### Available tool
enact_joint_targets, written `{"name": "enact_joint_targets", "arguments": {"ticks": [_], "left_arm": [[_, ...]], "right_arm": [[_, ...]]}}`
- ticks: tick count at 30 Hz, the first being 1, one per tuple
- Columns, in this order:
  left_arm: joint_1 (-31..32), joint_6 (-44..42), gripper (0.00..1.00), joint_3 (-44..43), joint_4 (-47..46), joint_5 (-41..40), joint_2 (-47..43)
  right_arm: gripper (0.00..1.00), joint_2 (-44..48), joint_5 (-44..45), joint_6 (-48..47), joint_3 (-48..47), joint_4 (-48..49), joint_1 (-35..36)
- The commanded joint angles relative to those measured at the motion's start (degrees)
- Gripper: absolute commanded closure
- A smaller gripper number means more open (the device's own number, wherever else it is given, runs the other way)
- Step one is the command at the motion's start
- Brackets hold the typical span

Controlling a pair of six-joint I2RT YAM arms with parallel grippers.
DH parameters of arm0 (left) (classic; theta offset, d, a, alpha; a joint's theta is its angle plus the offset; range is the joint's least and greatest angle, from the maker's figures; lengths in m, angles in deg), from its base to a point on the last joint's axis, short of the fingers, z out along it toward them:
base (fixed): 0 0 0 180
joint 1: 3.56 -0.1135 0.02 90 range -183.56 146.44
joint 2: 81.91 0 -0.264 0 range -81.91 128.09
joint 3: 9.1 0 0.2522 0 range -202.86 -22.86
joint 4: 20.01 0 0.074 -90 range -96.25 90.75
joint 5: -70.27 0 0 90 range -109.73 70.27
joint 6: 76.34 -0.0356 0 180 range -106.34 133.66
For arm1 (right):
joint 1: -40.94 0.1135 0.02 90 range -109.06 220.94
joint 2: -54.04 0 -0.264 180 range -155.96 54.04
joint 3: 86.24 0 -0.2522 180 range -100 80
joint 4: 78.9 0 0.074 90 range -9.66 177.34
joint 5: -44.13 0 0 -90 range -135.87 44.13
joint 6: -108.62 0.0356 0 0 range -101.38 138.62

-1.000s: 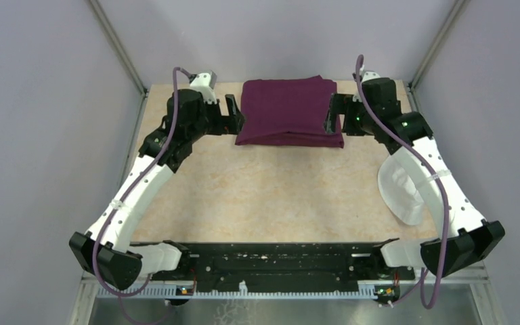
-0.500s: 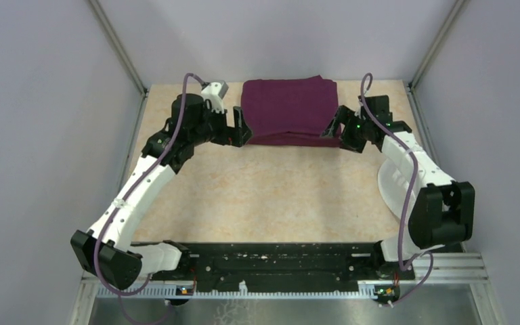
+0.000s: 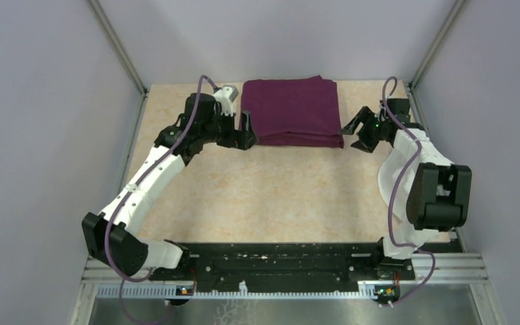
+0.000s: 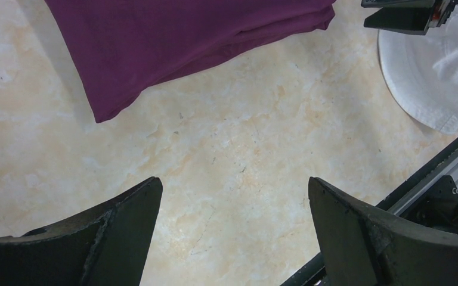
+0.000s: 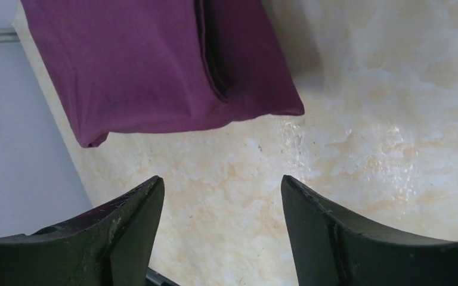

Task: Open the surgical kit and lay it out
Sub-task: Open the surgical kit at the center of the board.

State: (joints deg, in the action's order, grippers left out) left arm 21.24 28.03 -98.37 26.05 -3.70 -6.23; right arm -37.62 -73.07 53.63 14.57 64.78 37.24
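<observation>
The surgical kit [image 3: 291, 110] lies folded shut at the back middle of the table, a dark purple cloth bundle; no tray or instruments show. My left gripper [image 3: 247, 133] hangs open at the bundle's near left corner. In the left wrist view the purple cloth [image 4: 179, 42] lies beyond the left gripper [image 4: 232, 185], with only bare table between its fingers [image 4: 125, 229]. My right gripper [image 3: 353, 128] stands open just off the bundle's near right corner. Its wrist view shows the right gripper [image 5: 220, 185] over bare table, the bundle's corner [image 5: 155, 65] ahead.
A white cloth [image 3: 391, 184] lies at the table's right side, partly under my right arm, and shows as a rounded white cloth [image 4: 432, 83] in the left wrist view. Grey walls close in the table on three sides. The black base rail [image 3: 277, 257] runs along the near edge.
Both grippers have left the bundle's sides and come toward its near corners. The right arm has folded back to the right, and its jaws have narrowed somewhat. The bundle has not moved.
</observation>
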Motion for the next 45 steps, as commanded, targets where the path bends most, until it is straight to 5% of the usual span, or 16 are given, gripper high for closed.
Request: {"name": "enact_joint_targets", "arguments": {"ticks": [1,7,16,23,35,45], "left_arm": [[0.3,0.6,0.02,-3.2,1.4,0.2,1.4],[0.9,1.4,0.02,-4.1,1.9,-0.2,2.4],[2.4,1.6,0.02,-4.7,2.0,-2.3,3.3],[3.9,1.9,0.06,-7.0,1.5,-2.6,6.2],[6.8,1.9,0.06,-9.3,0.8,-3.6,9.1],[7.8,-1.0,0.02,-13.2,-0.7,-2.2,14.2]], "right_arm": [[0.31,-6.1,-3.5,-0.2,-4.8,3.6,-0.4],[0.43,-13.2,-7.1,1.1,-9.4,5.9,-0.9],[0.4,-13.9,-8.9,1.3,-11.6,6.0,-2.3],[0.57,-16.2,-12.9,5.0,-12.0,9.8,-2.3],[0.52,-18.1,-12.8,5.4,-12.5,10.7,-2.3],[1.0,-14.8,-16.9,10.5,-13.2,13.5,-1.4]]}}
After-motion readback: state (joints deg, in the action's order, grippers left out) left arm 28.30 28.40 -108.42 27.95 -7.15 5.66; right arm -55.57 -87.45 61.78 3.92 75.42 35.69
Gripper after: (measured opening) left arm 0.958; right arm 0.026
